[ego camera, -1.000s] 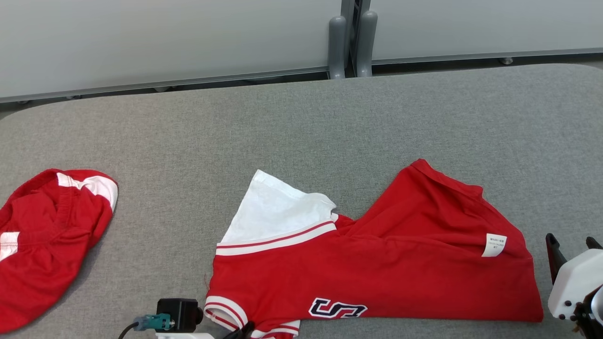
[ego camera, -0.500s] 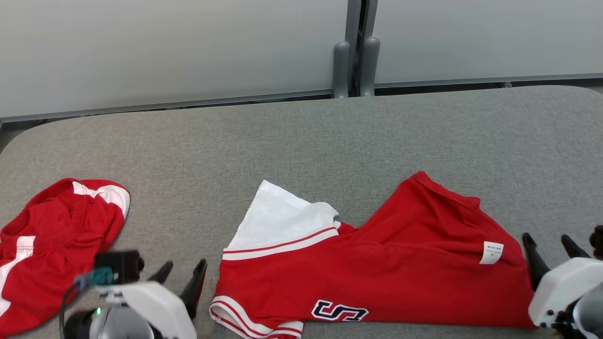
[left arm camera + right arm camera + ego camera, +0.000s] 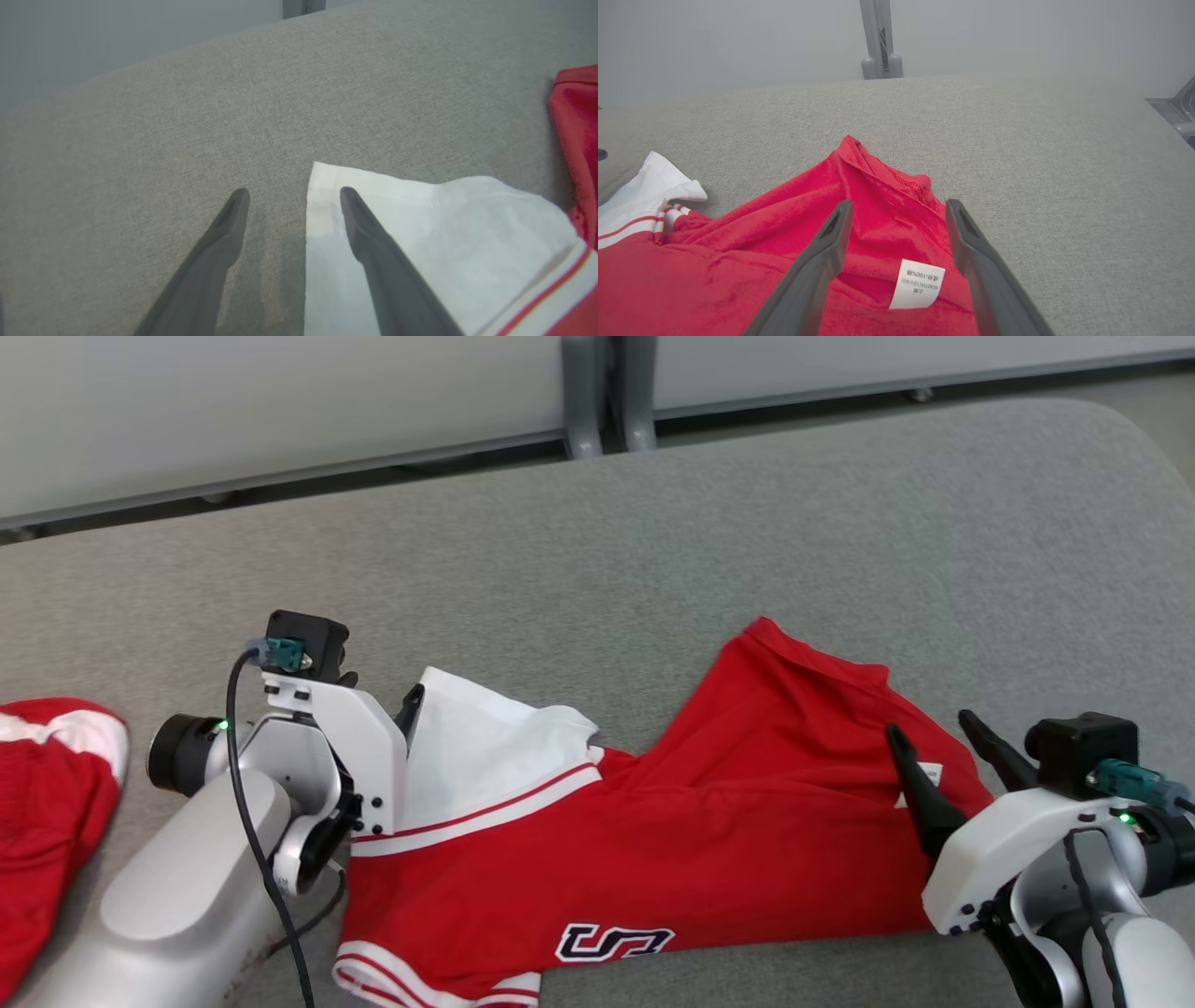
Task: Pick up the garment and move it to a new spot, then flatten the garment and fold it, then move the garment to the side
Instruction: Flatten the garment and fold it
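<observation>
2 open hands stand over the garment [image 3: 653,840], a red shirt with white trim lying rumpled on the near half of the grey surface [image 3: 653,523]; neither has hold of anything. The left hand [image 3: 293,193] has its fingers spread wide astride the edge of the white sleeve [image 3: 420,224], 1 finger over the cloth and 1 over bare grey. The right hand [image 3: 899,205], equally wide, is above the red hem at the other end, with the care label [image 3: 917,283] between its fingers.

This looks like the flattening step, with a grasp at each end about to be taken. To do it well, I would bring each hand low enough to catch just 1 layer at the very edge. Then close firmly and draw the 2 ends apart evenly, so the diagonal crease in the middle pulls out. Pinching too far in risks gathering 2 layers and keeping the fold.

No container is involved: the shirt lies straight on the surface, and another red garment [image 3: 47,803] lies well apart at the left edge
</observation>
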`<state>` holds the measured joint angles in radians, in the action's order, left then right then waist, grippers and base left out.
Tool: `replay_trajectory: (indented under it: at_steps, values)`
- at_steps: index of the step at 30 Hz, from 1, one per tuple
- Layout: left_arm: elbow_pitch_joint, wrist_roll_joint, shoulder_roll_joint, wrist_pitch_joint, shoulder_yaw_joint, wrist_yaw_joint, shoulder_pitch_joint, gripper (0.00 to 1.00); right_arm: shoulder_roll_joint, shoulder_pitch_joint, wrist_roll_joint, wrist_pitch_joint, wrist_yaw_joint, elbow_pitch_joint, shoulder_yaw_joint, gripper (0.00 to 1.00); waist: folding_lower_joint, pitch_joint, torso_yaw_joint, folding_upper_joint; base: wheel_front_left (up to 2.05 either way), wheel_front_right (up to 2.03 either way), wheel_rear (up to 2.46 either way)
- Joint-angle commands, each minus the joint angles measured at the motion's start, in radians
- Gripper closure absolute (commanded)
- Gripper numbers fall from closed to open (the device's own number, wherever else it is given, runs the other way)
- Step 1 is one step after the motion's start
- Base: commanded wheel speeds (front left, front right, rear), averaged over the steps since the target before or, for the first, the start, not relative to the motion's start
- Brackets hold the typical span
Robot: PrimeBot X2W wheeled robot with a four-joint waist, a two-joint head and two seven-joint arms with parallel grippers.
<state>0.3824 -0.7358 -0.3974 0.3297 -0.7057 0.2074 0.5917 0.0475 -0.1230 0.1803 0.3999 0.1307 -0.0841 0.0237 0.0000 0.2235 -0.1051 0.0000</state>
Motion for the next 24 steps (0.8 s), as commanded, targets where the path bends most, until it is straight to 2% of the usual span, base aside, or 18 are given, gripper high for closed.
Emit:
replay_trajectory:
  at_steps: [1,8,15,16,17,18,19,20,22,23,24]
  values:
    - [0.029,0.006,-0.002,0.005,-0.003,-0.012,0.025,0.00,0.006,-0.013,0.005,-0.010,0.000,0.004,0.007,0.00,0.0000,0.037,-0.039,0.0000,0.00,0.00,0.00]
    - [0.171,0.002,0.006,0.046,-0.009,-0.033,0.101,0.00,0.006,-0.023,0.030,-0.026,0.000,0.038,0.040,0.00,0.0000,0.058,-0.077,0.0000,0.00,0.00,0.00]
    - [0.225,0.018,0.009,0.053,-0.030,-0.054,0.135,0.00,0.006,-0.032,0.031,-0.038,0.000,0.052,0.042,0.00,0.0000,0.069,-0.090,0.0000,0.00,0.00,0.00]
    - [0.230,0.011,0.014,0.059,-0.031,-0.059,0.137,0.02,0.006,-0.034,0.033,-0.040,0.000,0.053,0.044,0.00,0.0000,0.071,-0.091,0.0000,0.00,0.00,0.00]
    - [0.239,0.003,0.025,0.068,-0.035,-0.066,0.137,0.07,0.006,-0.036,0.040,-0.042,0.000,0.057,0.049,0.00,0.0000,0.073,-0.094,0.0000,0.00,0.00,0.00]
    - [0.249,-0.006,0.043,0.077,-0.042,-0.075,0.144,0.17,0.006,-0.036,0.042,-0.044,0.000,0.065,0.047,0.00,0.0000,0.077,-0.094,0.0000,0.00,0.00,0.00]
    - [0.253,-0.008,0.049,0.079,-0.044,-0.074,0.147,0.42,0.006,-0.036,0.043,-0.044,0.000,0.067,0.045,0.00,0.0000,0.078,-0.094,0.0000,0.00,0.00,0.00]
    - [0.258,-0.006,0.046,0.078,-0.045,-0.074,0.150,0.55,0.006,-0.037,0.043,-0.043,0.000,0.068,0.045,0.00,0.0000,0.078,-0.094,0.0000,0.00,0.00,0.00]
    - [0.269,-0.006,0.037,0.080,-0.043,-0.076,0.150,0.95,0.006,-0.039,0.043,-0.043,0.000,0.069,0.045,0.00,0.0000,0.079,-0.096,0.0000,0.00,0.00,0.00]
    - [0.274,-0.018,0.039,0.085,-0.039,-0.081,0.147,1.00,0.006,-0.040,0.046,-0.043,0.000,0.070,0.046,0.00,0.0000,0.080,-0.097,0.0000,0.00,0.00,0.00]
    - [0.278,-0.020,0.042,0.093,-0.040,-0.080,0.147,1.00,0.006,-0.041,0.048,-0.043,0.000,0.070,0.047,0.00,0.0000,0.080,-0.098,0.0000,0.00,0.00,0.00]
